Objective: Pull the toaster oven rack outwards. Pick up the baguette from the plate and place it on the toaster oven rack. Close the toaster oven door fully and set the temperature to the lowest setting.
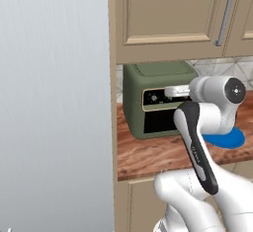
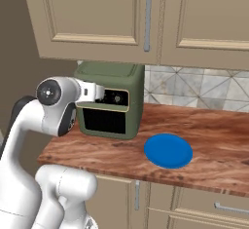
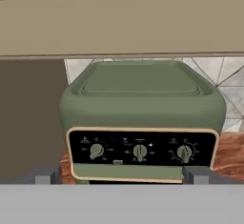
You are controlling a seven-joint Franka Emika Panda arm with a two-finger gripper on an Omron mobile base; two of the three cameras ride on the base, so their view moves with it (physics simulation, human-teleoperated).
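Facing the toaster oven control strip squarely, hand released and empty, aligned for the temperature knob.

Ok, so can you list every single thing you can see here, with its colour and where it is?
toaster oven: one, olive green, on the counter under the cabinets, door shut
knobs: three, grey-green, in a row on the oven's black strip
plate: one, bright blue, bare, on the counter right of the oven
counter: one, reddish-brown wood
cabinets: beige, above and below the counter
wall tiles: grey, behind the counter
fingers: two, dark, spread open before the oven's strip
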